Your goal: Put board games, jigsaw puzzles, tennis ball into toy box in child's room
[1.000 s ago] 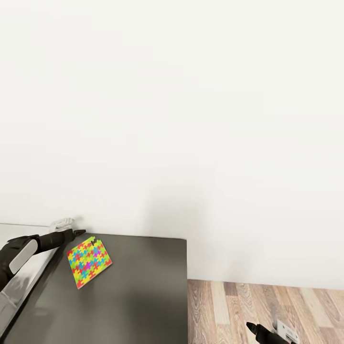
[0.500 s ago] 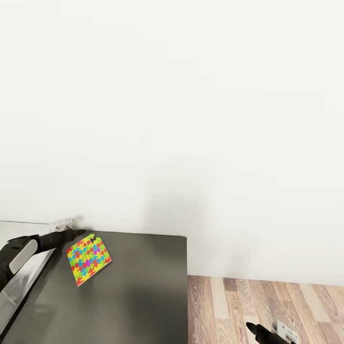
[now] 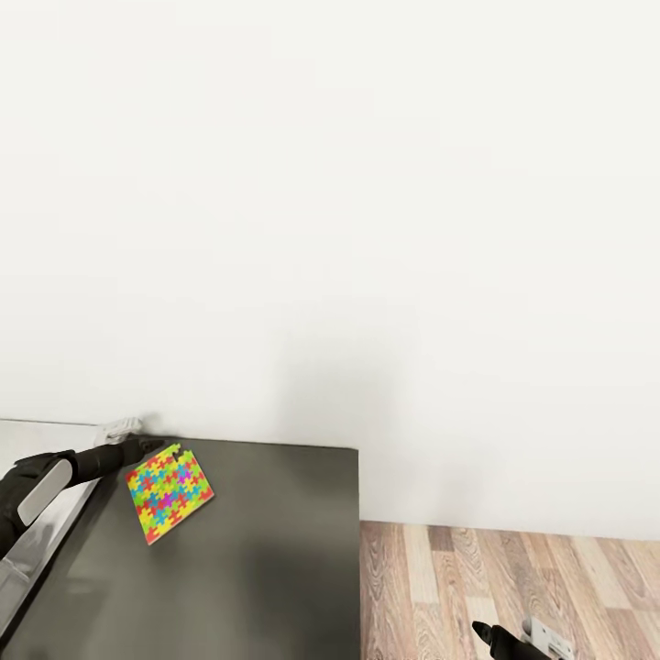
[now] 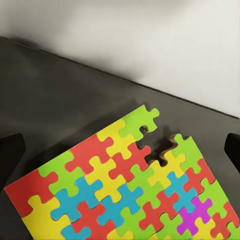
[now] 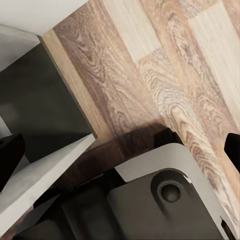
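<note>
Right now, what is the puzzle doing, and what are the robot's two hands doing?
jigsaw puzzle: lying flat on the dark cabinet, one piece missing at its edge.
left gripper: open, fingers either side of the puzzle's corner, not gripping.
right gripper: open, holding nothing, over the wooden floor.

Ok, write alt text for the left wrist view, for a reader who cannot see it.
A jigsaw puzzle in red, yellow, green, blue and purple interlocking pieces lies flat on a dark grey surface, with one piece missing at its far edge. The left gripper is open, its two dark fingertips at either side of the puzzle. A white wall rises behind the surface.
</note>
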{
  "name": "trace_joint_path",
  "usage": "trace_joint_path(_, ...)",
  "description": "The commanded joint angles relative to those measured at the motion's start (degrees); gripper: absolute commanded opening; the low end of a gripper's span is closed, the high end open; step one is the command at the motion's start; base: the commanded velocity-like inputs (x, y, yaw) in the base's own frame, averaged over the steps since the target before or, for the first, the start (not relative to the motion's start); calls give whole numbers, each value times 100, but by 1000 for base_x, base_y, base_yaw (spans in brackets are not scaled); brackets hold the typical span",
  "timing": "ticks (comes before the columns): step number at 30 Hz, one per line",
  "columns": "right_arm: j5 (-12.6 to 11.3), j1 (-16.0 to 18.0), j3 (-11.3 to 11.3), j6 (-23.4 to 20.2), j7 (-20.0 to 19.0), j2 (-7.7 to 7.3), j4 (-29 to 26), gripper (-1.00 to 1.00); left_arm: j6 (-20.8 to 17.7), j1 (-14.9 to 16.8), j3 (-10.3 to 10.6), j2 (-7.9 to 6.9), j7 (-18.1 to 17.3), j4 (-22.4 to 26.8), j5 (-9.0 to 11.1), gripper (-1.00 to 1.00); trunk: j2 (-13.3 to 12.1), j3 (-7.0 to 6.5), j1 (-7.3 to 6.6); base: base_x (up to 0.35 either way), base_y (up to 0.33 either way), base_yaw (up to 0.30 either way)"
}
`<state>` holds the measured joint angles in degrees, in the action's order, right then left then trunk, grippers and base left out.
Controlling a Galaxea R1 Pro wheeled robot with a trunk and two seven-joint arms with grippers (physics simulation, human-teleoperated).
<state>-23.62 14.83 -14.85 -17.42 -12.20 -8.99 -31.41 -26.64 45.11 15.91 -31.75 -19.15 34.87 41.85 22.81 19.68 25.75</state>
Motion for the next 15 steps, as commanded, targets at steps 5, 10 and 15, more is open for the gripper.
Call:
trace_joint_path(5,-29,3,-26,-42,-19,3,-6,100,-17,6,26,-7,71,2,35,100,11,57,3,0,0,0)
trace_joint_path(10,-29,3,-26,-42,-21,3,-5,100,-15,6,26,-7,155,2,41,100,11,105,3,0,0,0)
trace_joint_path(15,-29,3,-26,-38,-19,3,-5,100,107,6,26,-7,172,2,42,100,11,152,3,0,0,0)
